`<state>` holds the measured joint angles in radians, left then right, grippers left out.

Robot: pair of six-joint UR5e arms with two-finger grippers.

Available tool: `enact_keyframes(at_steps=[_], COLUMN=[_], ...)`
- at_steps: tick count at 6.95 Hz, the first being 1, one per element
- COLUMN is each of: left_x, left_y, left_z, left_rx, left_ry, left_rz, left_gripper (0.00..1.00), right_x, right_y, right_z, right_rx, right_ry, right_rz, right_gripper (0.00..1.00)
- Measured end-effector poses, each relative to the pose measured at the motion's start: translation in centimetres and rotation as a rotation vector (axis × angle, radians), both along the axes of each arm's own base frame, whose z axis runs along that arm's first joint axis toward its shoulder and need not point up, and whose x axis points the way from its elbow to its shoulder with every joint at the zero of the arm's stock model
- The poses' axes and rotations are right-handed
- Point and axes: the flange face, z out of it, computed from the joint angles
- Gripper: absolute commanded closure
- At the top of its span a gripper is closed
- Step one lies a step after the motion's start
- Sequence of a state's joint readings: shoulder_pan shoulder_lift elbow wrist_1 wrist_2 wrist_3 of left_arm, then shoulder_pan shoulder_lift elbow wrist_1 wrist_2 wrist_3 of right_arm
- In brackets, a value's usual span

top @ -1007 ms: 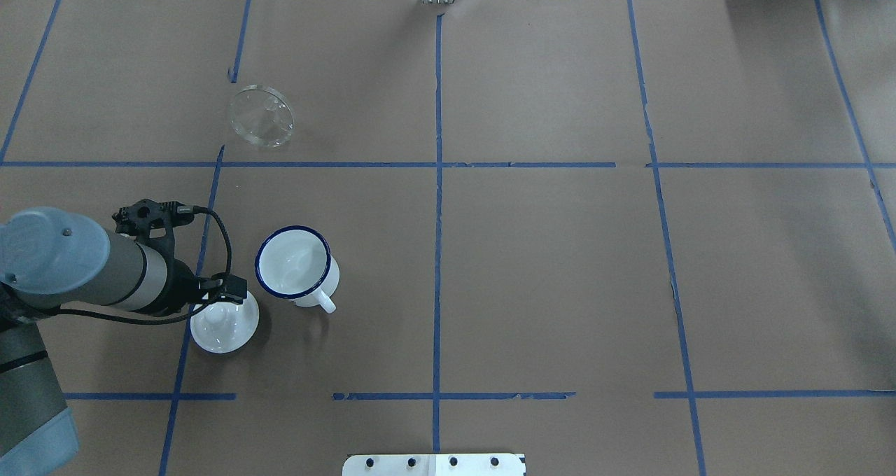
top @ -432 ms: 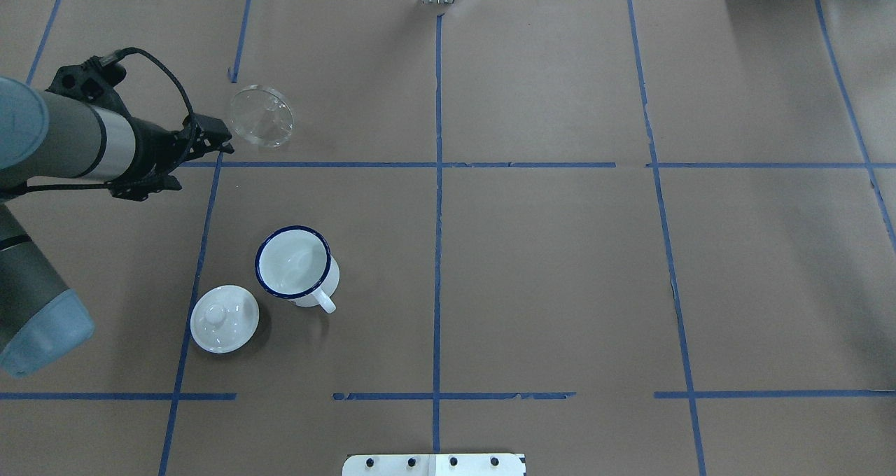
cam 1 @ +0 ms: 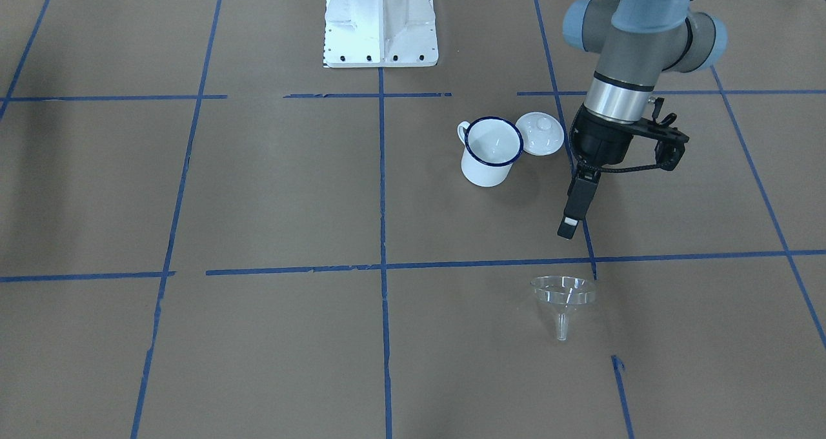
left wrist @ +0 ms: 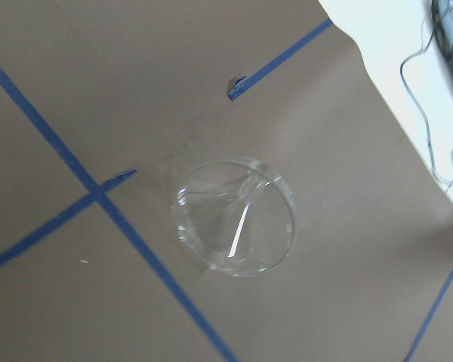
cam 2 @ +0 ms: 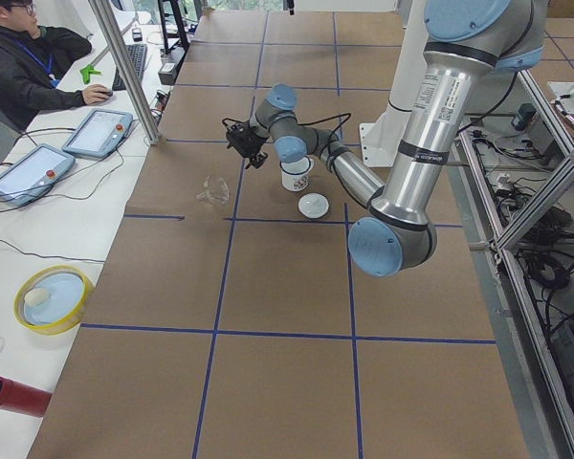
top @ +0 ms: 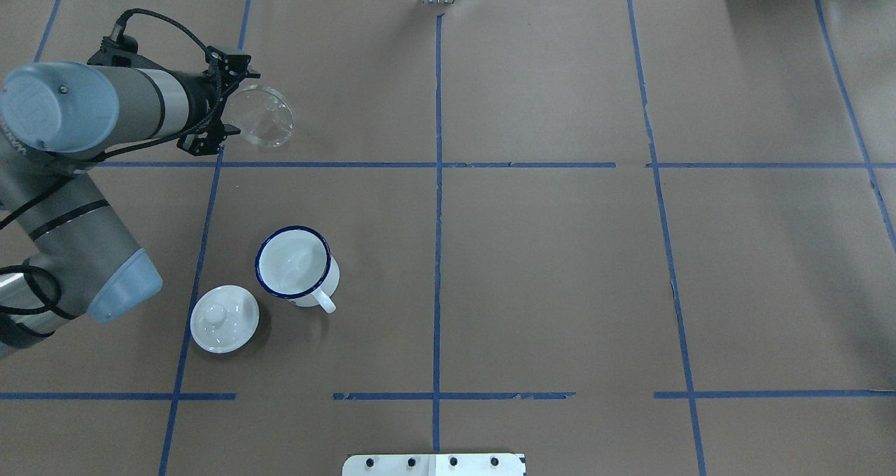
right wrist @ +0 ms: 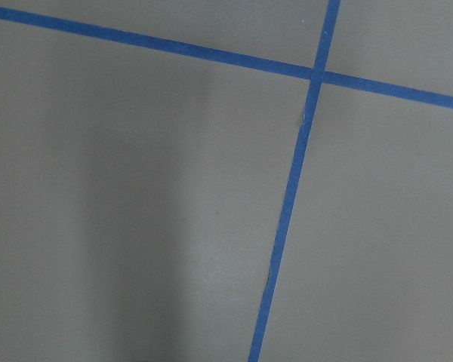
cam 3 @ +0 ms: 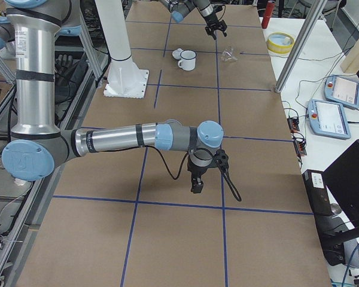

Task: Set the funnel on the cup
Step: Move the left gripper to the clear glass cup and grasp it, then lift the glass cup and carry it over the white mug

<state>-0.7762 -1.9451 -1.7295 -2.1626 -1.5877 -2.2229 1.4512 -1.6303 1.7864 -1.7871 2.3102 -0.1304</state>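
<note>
A robot's left arm reaches out over a table (top: 546,252) covered in brown paper and marked into squares with blue tape. Its left gripper (cam 1: 568,227) points down and forward, and hangs in the air above the paper, holding nothing. From across the table the fingers show as one narrow dark bar with a pale tip. They are parted.

The funnel (cam 1: 563,294) lies on the paper just beyond the fingertips, on the side away from the robot's base. It is apart from them, with a tape line (cam 1: 484,263) running across between the two. It is clear plastic and rests tilted, with its wide round mouth turned up and toward the robot and its short spout pointing away. The left wrist camera looks straight down on the funnel (left wrist: 234,219), near the middle of its view. No fingers show in that view.

Behind the fingers, toward the robot's base, the cup (cam 1: 492,152) stands upright. It is white with a dark blue rim, and its handle is on the base side. A round white lid (cam 1: 541,133) with a knob on top lies just beside the cup.

The right gripper (cam 3: 197,186) hangs over bare paper, well apart from all of this. It appears only in the side view, so the state of its fingers cannot be told.
</note>
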Motion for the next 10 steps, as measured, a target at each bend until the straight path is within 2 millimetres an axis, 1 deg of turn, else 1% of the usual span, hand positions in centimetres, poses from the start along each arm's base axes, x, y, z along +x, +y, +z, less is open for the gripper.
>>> enact_keyframes(at_steps=[1, 2, 3, 4, 5, 6, 7, 9, 10], left_x=[1.7, 3.4, 4.5, 5.0, 5.4, 5.7, 5.8, 5.8, 5.8], left_y=[-2.1, -4.0, -5.4, -6.1, -6.4, -6.5, -6.5, -6.3, -6.1], left_z=[1.7, 3.2, 4.2, 5.1, 6.0, 6.7, 6.9, 6.8, 6.7], left_rx=[-0.043, -0.086, -0.108, -0.111, -0.110, -0.109, -0.107, -0.089, -0.079], left_ry=[0.035, 0.042, 0.038, 0.037, 0.039, 0.039, 0.039, 0.049, 0.056], left_rz=[-0.067, -0.116, -0.159, -0.180, -0.186, -0.186, -0.185, -0.177, -0.174], left_gripper=[0.06, 0.11, 0.15, 0.23, 0.26, 0.42, 0.67, 1.00, 1.00], right_x=[0.0, 0.0, 0.0, 0.0, 0.0, 0.0, 0.0, 0.0, 0.0], right_y=[0.0, 0.0, 0.0, 0.0, 0.0, 0.0, 0.0, 0.0, 0.0], right_z=[0.0, 0.0, 0.0, 0.0, 0.0, 0.0, 0.0, 0.0, 0.0], right_rx=[0.000, 0.000, 0.000, 0.000, -0.001, -0.001, 0.000, 0.000, 0.000], right_ry=[0.000, 0.000, 0.000, 0.000, 0.000, 0.000, 0.000, 0.000, 0.000], right_rz=[0.000, 0.000, 0.000, 0.000, 0.000, 0.000, 0.000, 0.000, 0.000], right_gripper=[0.00, 0.00, 0.00, 0.00, 0.00, 0.00, 0.00, 0.00, 0.00])
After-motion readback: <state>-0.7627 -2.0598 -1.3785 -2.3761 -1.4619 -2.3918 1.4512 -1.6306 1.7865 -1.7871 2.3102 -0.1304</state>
